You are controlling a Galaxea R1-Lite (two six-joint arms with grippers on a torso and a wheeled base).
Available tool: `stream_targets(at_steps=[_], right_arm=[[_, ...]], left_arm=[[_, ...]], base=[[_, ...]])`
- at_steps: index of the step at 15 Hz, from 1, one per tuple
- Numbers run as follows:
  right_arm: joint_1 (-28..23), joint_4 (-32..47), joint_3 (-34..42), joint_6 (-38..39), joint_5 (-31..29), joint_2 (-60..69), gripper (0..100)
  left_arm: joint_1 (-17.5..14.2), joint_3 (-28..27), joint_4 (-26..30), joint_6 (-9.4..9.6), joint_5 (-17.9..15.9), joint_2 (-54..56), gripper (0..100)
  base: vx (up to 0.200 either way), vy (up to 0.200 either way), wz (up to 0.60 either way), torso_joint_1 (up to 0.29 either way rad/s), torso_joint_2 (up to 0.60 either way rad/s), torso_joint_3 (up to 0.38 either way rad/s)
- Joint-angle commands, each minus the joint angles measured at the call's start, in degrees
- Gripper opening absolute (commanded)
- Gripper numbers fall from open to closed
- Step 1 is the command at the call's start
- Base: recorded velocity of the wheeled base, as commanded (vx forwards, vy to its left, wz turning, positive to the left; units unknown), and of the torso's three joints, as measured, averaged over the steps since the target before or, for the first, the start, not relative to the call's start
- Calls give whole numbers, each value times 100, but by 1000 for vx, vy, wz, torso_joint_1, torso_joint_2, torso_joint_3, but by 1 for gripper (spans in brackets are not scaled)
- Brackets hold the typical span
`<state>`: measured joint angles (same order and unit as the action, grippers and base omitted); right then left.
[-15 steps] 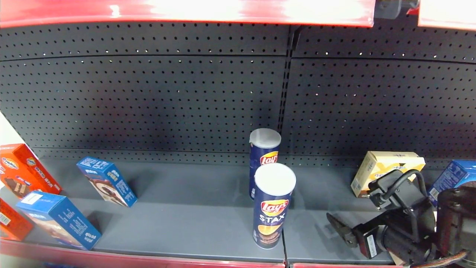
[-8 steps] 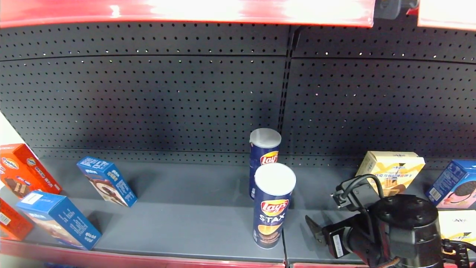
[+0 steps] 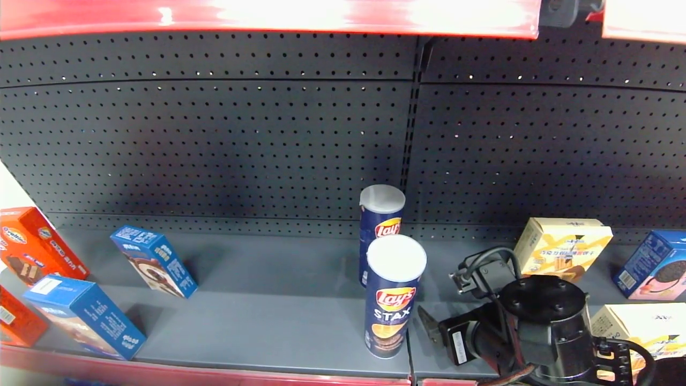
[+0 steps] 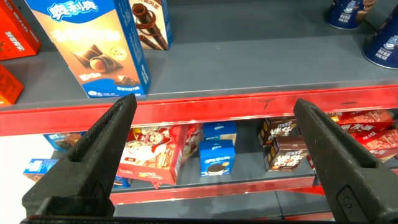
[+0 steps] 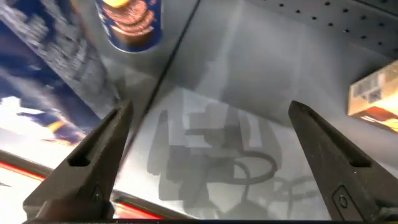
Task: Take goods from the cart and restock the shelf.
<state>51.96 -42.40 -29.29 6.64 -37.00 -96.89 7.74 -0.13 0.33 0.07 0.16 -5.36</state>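
Right claw [image 5: 211,162] is down low over the grey shelf [image 3: 268,316], jaws spread wide, nothing between them but bare deck. The front chip can [image 3: 394,297] stands upright just off the claw's left side, near but with a sliver of gap, its base peeking in beyond one fingertip in the right wrist view. The rear chip can [image 3: 380,225] is upright right behind the front one, closer to the pegboard. Off to the claw's other side, farther back, sits a yellow box [image 3: 563,249], well apart from the fingers. Over on the left, the left claw [image 4: 211,155] is also gaping open and empty, hanging in front of the shelf's red front lip [image 4: 249,106], with a blue box [image 4: 93,46] standing on the deck just beyond it.
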Motion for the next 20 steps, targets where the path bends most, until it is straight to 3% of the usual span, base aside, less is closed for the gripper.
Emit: stream_targets(at_steps=[1, 15, 20], right_arm=[[148, 4, -85, 39, 0, -76, 100], [289, -5, -76, 153, -18, -172, 100], [-1, -67, 222, 171, -194, -172, 100]], left_arm=[[-1, -4, 2, 1, 2, -9, 100], [-1, -4, 2, 1, 2, -9, 100], [-1, -4, 2, 1, 2, -9, 100]], base=[[0, 0, 0, 0, 0, 0], [0, 0, 0, 0, 0, 0], [0, 0, 0, 0, 0, 0]])
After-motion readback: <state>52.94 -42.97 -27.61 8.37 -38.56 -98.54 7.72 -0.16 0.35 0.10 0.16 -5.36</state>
